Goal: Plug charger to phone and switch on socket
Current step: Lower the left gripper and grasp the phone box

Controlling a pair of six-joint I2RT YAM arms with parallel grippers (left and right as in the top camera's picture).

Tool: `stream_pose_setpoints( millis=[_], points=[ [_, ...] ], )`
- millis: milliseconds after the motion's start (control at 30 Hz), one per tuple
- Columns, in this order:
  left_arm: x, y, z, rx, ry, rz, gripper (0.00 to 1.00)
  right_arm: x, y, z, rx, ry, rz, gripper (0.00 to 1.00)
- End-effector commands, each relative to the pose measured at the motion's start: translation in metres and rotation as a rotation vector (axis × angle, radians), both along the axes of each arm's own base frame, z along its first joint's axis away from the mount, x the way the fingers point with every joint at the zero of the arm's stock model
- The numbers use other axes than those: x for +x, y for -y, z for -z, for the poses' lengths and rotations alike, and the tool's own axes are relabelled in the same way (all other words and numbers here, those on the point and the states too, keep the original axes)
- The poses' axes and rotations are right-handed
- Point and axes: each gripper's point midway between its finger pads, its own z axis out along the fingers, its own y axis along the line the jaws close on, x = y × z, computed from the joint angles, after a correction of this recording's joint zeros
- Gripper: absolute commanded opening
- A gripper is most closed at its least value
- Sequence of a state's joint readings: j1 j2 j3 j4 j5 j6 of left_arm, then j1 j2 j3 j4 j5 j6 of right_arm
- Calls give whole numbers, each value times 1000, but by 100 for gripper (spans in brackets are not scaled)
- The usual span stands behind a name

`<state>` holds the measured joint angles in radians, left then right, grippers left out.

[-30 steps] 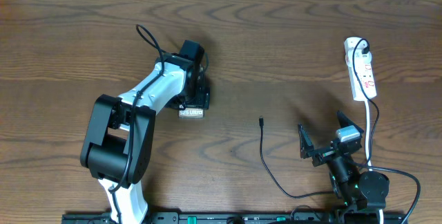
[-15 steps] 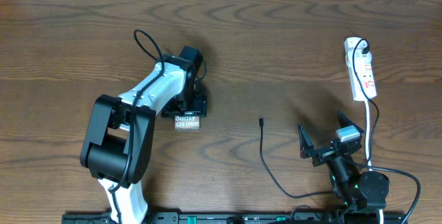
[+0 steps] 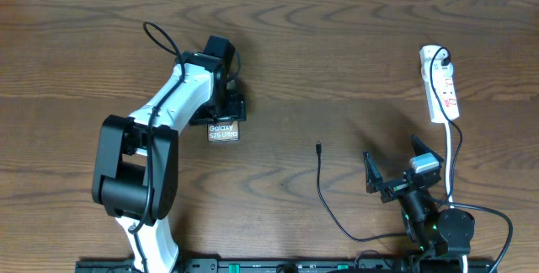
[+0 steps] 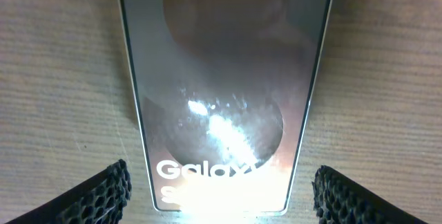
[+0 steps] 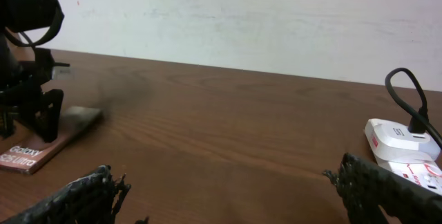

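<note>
The left tool (image 3: 226, 115) has slid left with the phone (image 3: 223, 132), straddling it wide open, probably to reposition it; the right tool (image 3: 396, 163) gapes empty.

1. Right gripper (image 5: 224, 182): jaws wide apart, nothing between them, raised over the table (image 5: 207, 127).
2. Phone (image 5: 38, 144) lies flat at far left, "Galaxy" text showing.
3. Left gripper (image 5: 29, 113) stands over the phone.
4. Socket (image 5: 404, 144) at right edge, black plug (image 5: 420, 124) in it.
5. White wall (image 5: 242, 16) behind.
</note>
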<state>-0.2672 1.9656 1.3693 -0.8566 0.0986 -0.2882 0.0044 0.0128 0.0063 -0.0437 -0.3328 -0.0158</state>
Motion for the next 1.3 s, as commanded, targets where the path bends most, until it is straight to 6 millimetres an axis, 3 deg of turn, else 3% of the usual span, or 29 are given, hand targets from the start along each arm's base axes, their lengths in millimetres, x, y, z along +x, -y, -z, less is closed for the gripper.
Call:
stream_pose_setpoints(
  millis=[0,233,367,533,933,1133,1267],
  points=[
    [3,-1,0,12,5,-2,85,0,0,1,-15,1,0,99],
    [43,9,-5,-33,170,-4,89,0,0,1,-15,1,0,99],
    [50,8,-3,-25,204,-6,89,0,0,1,-15,1,0,99],
    [44,-9,8,68,195,-16,89,0,0,1,-15,1,0,99],
    [30,-11,39,80,101,-35,90,0,0,1,-15,1,0,99],
    [21,-5,41,59,66,-24,90,0,0,1,-15,1,0,99],
    [30,-4,40,57,101,-25,95,0,0,1,-15,1,0,99]
  ],
)
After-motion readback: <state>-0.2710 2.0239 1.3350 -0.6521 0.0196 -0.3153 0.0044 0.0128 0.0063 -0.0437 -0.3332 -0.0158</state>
